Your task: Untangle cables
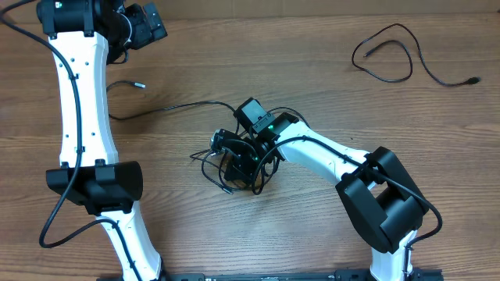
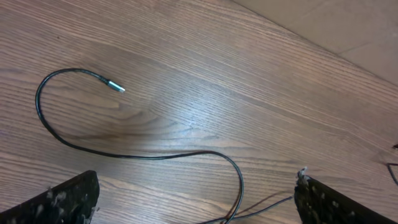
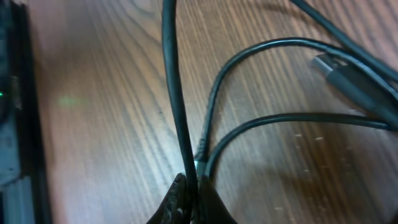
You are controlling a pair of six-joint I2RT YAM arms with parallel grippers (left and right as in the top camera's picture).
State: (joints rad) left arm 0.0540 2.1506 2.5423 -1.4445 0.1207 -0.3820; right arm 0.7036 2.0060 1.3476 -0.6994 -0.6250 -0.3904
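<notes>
Cables (image 1: 234, 165) lie bunched on the table (image 1: 305, 242) — thin, light, floppy. The right gripper (image 3: 194, 191) pinches 1 of them, a good hold; the left gripper (image 2: 196, 198) hangs spread wide, empty.

Brown wood-grain table (image 1: 234, 250), evenly lit

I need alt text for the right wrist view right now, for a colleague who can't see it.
The right pincer is shut on thin black cables at bottom centre, seen very close. The cords fan up and to the right over the wooden table, with a blurred plug tip at upper right.
</notes>
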